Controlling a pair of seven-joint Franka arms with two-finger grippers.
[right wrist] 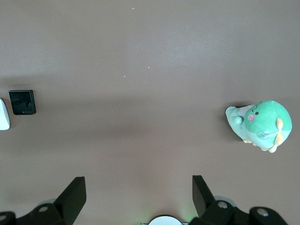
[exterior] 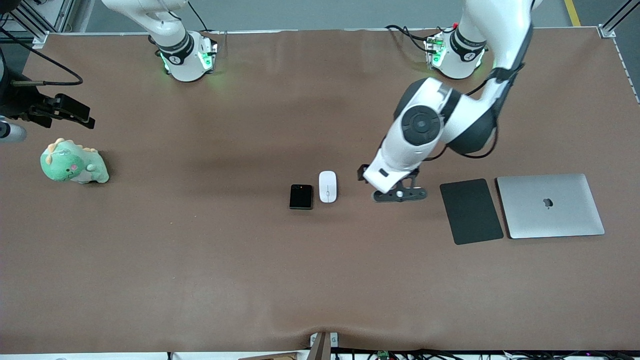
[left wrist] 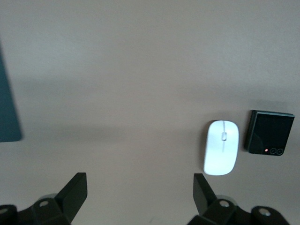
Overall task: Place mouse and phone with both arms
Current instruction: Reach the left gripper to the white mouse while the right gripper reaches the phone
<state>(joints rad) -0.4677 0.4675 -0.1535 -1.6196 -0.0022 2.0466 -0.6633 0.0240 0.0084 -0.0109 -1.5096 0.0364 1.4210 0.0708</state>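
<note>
My open left hand (exterior: 400,194) hovered over the desk (exterior: 200,260) at the mouse's (exterior: 328,186) three o'clock; my right hand (right wrist: 136,199) waited open. The mouse looked glossy and slippery, best pinched across its sides; the phone (exterior: 301,196) looked stiff.

Left gripper (exterior: 400,194) and right gripper (right wrist: 139,197), fingers spread, both empty.

Table (exterior: 200,260), brown-covered, bearing: black phone (exterior: 301,196) touching-close beside white mouse (exterior: 328,186) at centre; dark grey pad (exterior: 471,211) and closed silver laptop (exterior: 550,205) toward the left arm's end; green plush toy (exterior: 73,163) toward the right arm's end.
</note>
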